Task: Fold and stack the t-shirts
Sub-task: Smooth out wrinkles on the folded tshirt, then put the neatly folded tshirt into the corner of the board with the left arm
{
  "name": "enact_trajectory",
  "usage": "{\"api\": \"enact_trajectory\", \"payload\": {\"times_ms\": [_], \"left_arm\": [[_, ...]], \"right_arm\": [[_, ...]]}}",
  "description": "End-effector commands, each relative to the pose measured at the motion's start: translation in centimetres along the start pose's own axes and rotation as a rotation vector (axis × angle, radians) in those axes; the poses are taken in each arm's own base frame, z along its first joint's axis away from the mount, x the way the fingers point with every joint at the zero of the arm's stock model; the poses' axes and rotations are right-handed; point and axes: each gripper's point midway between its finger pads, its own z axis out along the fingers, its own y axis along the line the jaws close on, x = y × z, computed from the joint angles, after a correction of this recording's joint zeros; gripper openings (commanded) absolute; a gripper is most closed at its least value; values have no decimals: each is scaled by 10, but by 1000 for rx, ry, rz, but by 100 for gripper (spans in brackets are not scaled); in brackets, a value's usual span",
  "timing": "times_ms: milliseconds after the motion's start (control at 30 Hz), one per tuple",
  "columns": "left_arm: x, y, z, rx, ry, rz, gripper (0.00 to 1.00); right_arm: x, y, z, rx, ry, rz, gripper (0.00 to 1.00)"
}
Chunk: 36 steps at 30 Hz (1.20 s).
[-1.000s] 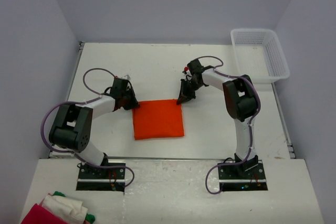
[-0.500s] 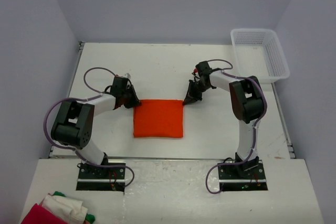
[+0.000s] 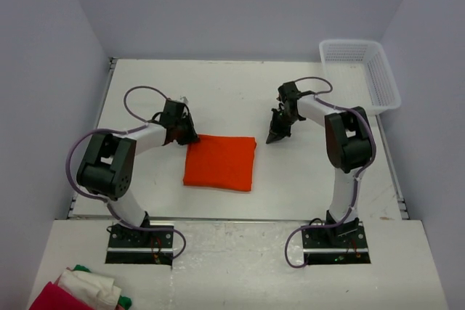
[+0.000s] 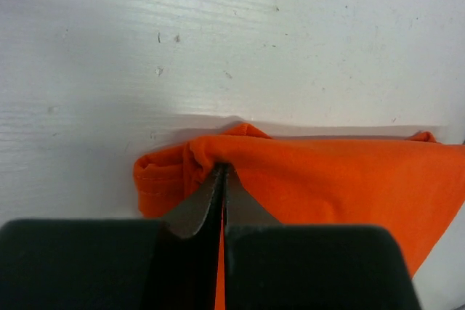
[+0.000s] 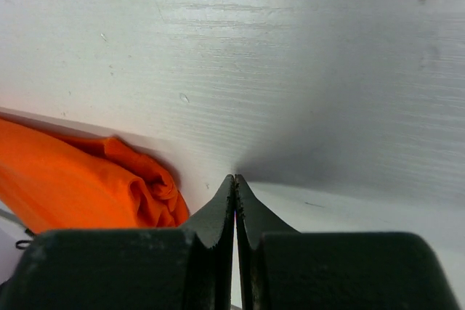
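orange t-shirt (image 3: 219,163) folded approx square, lying flat, far-left corner prob bunched.

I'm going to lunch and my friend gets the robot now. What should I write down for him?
Left gripper: shut, pinching the far left corner of the orange t-shirt.
Right gripper: shut, empty, beside the shirt's far right corner, not touching it.
Done: the shirt lies folded into a rectangle on the table, slightly askew.
Left: finish or straighten the fold, then stack it. No stack shows yet.
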Motion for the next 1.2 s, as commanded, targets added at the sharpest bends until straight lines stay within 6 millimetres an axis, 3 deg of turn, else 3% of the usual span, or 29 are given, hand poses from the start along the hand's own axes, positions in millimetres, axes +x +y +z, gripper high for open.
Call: {"api": "enact_trajectory", "payload": {"times_ms": [0, 167, 300, 333, 400, 433, 500, 533, 600, 733, 900, 1033, 1167], "left_arm": [[-7, -12, -11, -47, -30, 105, 0], [-53, -53, -65, -81, -226, 183, 31], [-75, -51, -110, -154, -321, 166, 42], [-72, -43, -115, -189, -304, 166, 50], [-75, -38, -126, -221, -308, 172, 60], [-70, -31, -128, -238, -283, 185, 72], [-63, -21, -129, -206, -221, 183, 79], [-59, -16, -127, -180, -193, 177, 79], [-46, -5, -126, -117, -114, 158, 79], [-26, 9, -125, -117, -18, 194, 77], [0, 11, -109, -74, 106, 214, 77], [8, 7, -98, -38, 154, 184, 77], [20, 19, -85, -73, 214, 165, 79]], "right_arm": [[-18, -1, -36, 44, -128, -83, 0], [-17, 8, -63, -3, -216, -146, 0], [-7, 34, -92, -133, -274, -204, 0], [-1, 44, -105, -178, -292, -227, 5], [13, 52, -112, -209, -287, -268, 18], [19, 58, -123, -228, -306, -286, 37], [37, 66, -128, -263, -283, -313, 52], [44, 73, -142, -297, -308, -330, 63], [63, 80, -145, -347, -297, -354, 72], [92, 84, -155, -395, -307, -400, 60], [113, 87, -186, -424, -411, -488, 60], [129, 84, -206, -475, -454, -523, 62], [141, 80, -228, -509, -513, -552, 63]]}}
